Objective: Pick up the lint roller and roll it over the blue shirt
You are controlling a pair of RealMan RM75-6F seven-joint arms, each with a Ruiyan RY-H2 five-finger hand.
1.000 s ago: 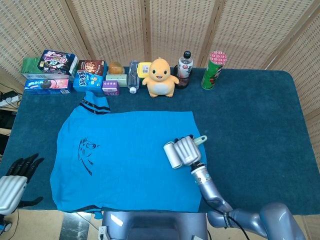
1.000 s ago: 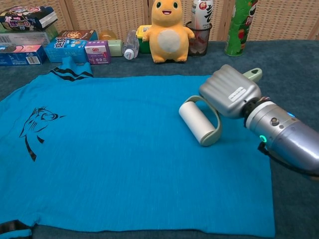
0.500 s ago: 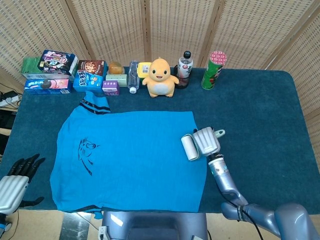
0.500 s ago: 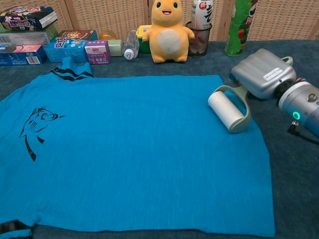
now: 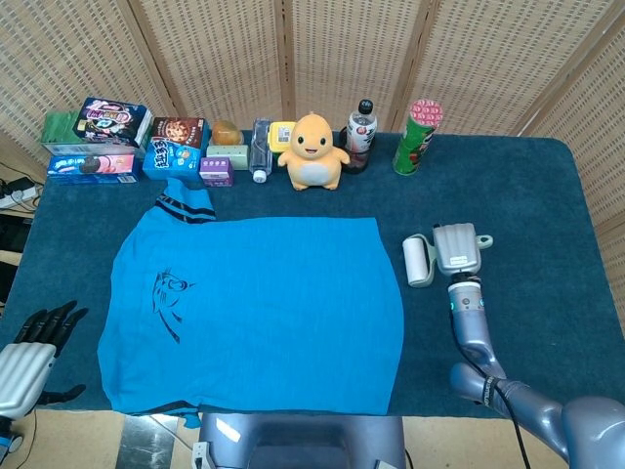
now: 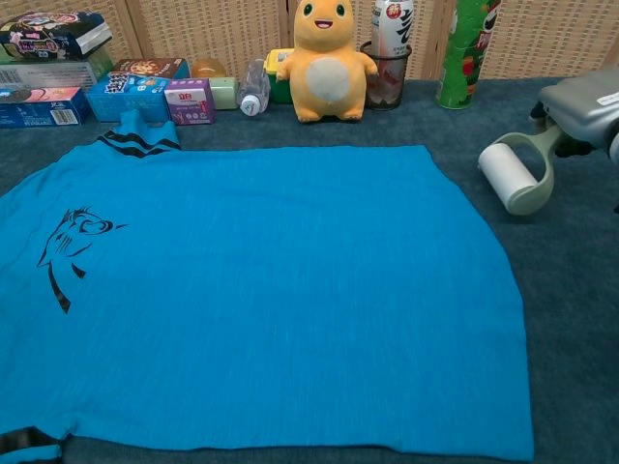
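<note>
The blue shirt [image 5: 254, 308] [image 6: 242, 290] lies flat on the dark blue table, with a black print near its left side. My right hand [image 5: 457, 248] [image 6: 584, 102] grips the handle of the lint roller [image 5: 418, 261] [image 6: 513, 176], whose white roll sits over the bare tablecloth just right of the shirt's edge, off the fabric. Whether the roll touches the cloth I cannot tell. My left hand [image 5: 41, 337] hangs past the table's front left corner, its dark fingers spread and holding nothing; the chest view does not show it.
Along the back edge stand snack boxes [image 5: 98, 142], a small clear bottle [image 5: 260, 149], a yellow plush toy [image 5: 314, 151] [image 6: 327, 60], a dark drink bottle [image 5: 360, 135] and a green chip can [image 5: 416, 138] [image 6: 462, 53]. Bare tablecloth [image 5: 547, 225] stretches to the right.
My right hand has carried the lint roller rightward across the shirt and off its right edge onto the bare tablecloth. The left hand has not moved.
</note>
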